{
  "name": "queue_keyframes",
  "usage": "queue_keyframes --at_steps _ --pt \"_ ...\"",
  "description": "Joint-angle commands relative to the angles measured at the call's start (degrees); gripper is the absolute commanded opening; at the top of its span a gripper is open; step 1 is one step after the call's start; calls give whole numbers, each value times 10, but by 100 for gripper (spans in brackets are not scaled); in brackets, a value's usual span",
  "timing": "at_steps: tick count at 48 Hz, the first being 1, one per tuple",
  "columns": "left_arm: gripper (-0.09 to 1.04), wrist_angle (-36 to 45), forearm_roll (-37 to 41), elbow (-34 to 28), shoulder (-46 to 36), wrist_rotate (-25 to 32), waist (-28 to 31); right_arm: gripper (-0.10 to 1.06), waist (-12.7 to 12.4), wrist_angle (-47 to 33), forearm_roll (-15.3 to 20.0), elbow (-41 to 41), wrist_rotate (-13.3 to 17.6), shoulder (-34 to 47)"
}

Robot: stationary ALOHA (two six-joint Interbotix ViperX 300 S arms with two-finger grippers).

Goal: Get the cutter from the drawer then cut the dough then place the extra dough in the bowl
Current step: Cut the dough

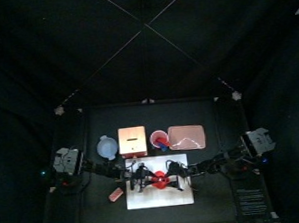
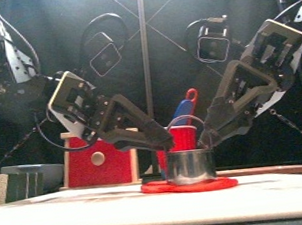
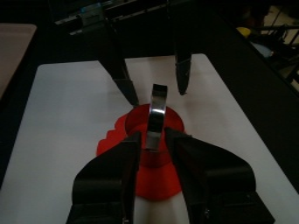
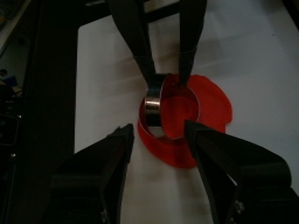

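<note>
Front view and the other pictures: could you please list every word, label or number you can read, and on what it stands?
None: no word, label or number shows on the cutter, the red dough, the white board or the wooden box.

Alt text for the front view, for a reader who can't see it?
A round metal cutter stands on a red dough disc on the white cutting board, with the left end effector and right end effector close on either side. A wooden box with a red drawer front stands behind, at left.
</note>
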Motion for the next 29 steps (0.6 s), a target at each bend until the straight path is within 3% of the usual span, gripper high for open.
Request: queue_keyframes --at_steps 1,10,29 --pt "70 3 0 -11 -5 1 2 84 -1 -5 1 -11 -1 -9" --pt "70 18 0 -14 -4 1 2 84 -2 -5 1 -11 -1 -8" --pt "69 19 0 -15 -4 1 3 69 -3 -1 -2 -10 -1 -7"
